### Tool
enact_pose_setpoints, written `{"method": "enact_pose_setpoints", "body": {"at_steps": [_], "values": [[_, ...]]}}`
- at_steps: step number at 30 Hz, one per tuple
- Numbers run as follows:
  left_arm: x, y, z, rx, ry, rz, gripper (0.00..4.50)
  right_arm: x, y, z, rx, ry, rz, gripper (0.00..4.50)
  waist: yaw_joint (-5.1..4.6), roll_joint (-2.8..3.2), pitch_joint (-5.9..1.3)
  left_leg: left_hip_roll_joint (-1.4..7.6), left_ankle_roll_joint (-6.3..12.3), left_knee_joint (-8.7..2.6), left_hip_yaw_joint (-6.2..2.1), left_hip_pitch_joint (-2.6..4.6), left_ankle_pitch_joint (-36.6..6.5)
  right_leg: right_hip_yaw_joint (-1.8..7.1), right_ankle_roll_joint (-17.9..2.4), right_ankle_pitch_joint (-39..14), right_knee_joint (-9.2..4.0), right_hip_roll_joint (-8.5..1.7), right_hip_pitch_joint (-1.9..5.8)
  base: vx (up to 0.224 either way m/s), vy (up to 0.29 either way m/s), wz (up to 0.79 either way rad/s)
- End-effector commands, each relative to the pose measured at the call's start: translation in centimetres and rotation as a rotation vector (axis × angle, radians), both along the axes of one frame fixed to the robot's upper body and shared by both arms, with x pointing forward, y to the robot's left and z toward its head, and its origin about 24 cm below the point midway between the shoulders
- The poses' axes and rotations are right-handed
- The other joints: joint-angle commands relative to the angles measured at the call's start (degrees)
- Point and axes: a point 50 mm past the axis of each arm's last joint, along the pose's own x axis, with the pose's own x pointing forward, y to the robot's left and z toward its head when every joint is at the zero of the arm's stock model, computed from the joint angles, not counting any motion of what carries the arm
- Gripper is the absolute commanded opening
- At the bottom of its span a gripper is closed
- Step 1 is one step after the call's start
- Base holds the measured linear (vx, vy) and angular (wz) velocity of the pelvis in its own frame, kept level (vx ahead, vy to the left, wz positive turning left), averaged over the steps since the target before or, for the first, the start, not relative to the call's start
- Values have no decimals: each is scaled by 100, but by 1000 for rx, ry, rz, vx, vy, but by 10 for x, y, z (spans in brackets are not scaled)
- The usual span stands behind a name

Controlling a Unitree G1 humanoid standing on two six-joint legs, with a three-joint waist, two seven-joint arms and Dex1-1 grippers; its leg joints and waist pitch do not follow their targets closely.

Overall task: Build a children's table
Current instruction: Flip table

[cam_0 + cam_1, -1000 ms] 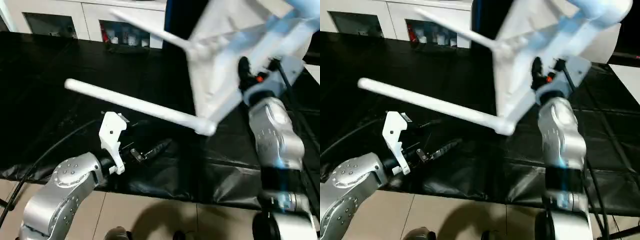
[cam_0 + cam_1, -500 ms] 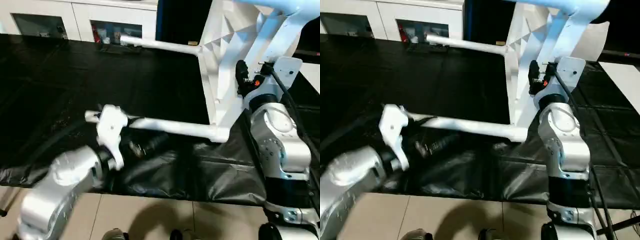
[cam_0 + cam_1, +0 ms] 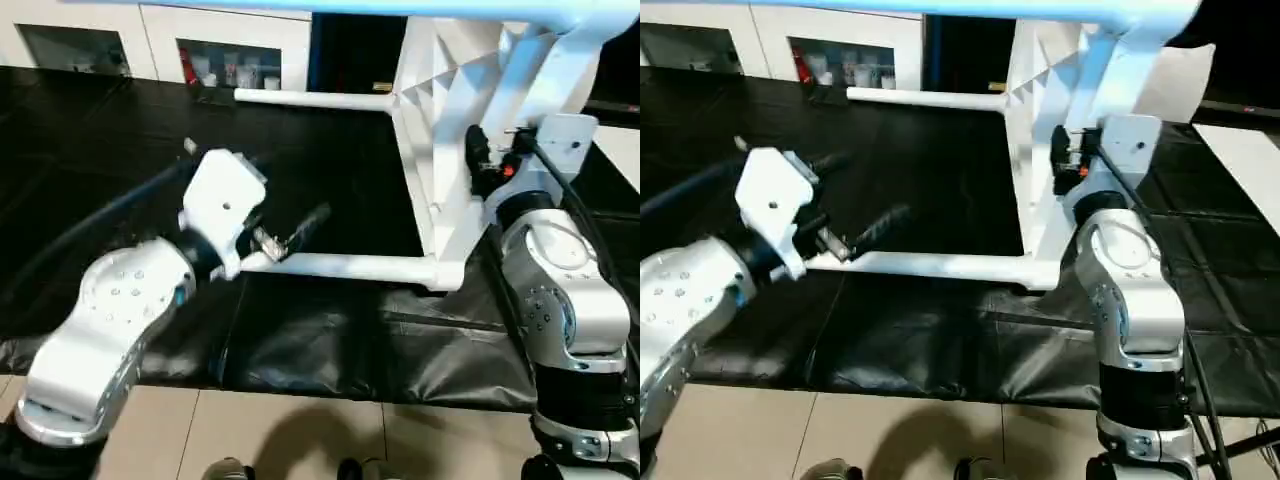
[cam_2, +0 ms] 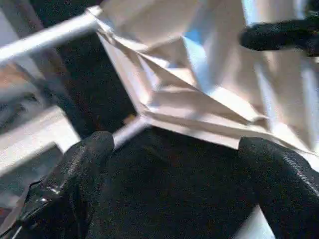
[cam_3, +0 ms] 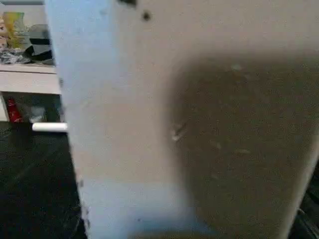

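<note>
The white children's table (image 3: pixel 436 150) lies tipped on its side over the black worktable, its ribbed underside facing left. One leg (image 3: pixel 315 98) reaches left at the back and another leg (image 3: pixel 345 266) reaches left near the front. A further leg (image 3: pixel 540 70) reaches left higher up. My right gripper (image 3: pixel 480 158) is closed on the tabletop's near edge, and the white plastic presses against its wrist camera (image 5: pixel 189 124). My left gripper (image 4: pixel 177 149) stands wide open and holds nothing. One of its black fingers (image 3: pixel 306 222) hovers just above the front leg, pointing at the underside.
The black-covered worktable (image 3: pixel 120 130) ends in a front edge (image 3: pixel 330 385) with tiled floor below. White cabinets (image 3: pixel 230 45) line the back. A black cable (image 3: pixel 90 225) trails from my left wrist.
The children's table swung from a steep tilt until its legs lie level. My left arm rose, bringing its open fingers over the front leg. The camera view shifted too.
</note>
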Motion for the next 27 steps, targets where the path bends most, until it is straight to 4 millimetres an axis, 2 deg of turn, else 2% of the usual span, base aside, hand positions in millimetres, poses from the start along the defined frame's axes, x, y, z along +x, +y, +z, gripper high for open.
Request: {"method": "enact_pose_setpoints", "body": {"at_steps": [1,2,3,4,6,8,11,14,21,26,27], "values": [[3,1,12,2,-87,26,450,-2,1,-21,15,104,13,193,-15,29,-323,171,-238,-478,-72,33,-1261,240,-25,-2249,-457,-295,271,0,0,0],[3,1,15,-25,-90,28,450,-2,1,-23,21,116,21,193,-20,27,-322,170,-252,-482,-79,33,-1292,237,-45,-2258,-453,-299,278,0,0,0],[4,1,17,-50,-91,28,450,-3,2,-25,26,126,28,228,-28,17,-319,171,-263,-481,-75,29,-1294,239,-75,-2230,-452,-305,281,0,0,0],[4,1,18,-54,-99,25,450,-3,2,-26,20,135,26,228,-22,21,-321,173,-268,-480,-78,33,-1292,239,-87,-2223,-453,-309,279,0,0,0],[4,1,18,-39,-111,29,450,-3,2,-29,6,149,29,265,-26,22,-318,172,-259,-487,-83,36,-1354,236,-87,-2227,-457,-298,268,0,0,0],[5,1,14,-11,-130,43,450,-3,3,-32,-18,164,37,272,-37,12,-314,173,-250,-494,-93,34,-1461,231,-44,-2337,-472,-291,269,0,0,0],[6,4,6,47,-165,80,450,-4,3,-35,-44,180,48,307,-35,8,-333,173,-239,-487,-96,24,-1498,235,-36,-2435,-487,-312,270,0,0,0],[7,5,4,75,-197,102,450,-4,3,-37,-67,185,60,327,-28,25,-330,189,-227,-492,-104,24,-1453,235,-51,-2336,-478,-313,261,0,0,0],[10,17,9,122,-394,185,450,-7,-1,-45,-85,201,83,394,-20,32,-343,198,-201,-493,-100,24,-1389,242,-229,-2001,-449,-315,283,0,0,0],[9,19,8,201,-543,235,450,-7,0,-47,-82,200,105,413,-21,34,-350,211,-169,-497,-112,24,-1475,243,-229,-2137,-458,-333,288,0,0,0],[8,18,8,216,-568,239,450,-7,0,-48,-86,202,98,438,-19,37,-354,214,-177,-495,-111,38,-1466,243,-242,-2132,-452,-334,279,0,0,0]]}}
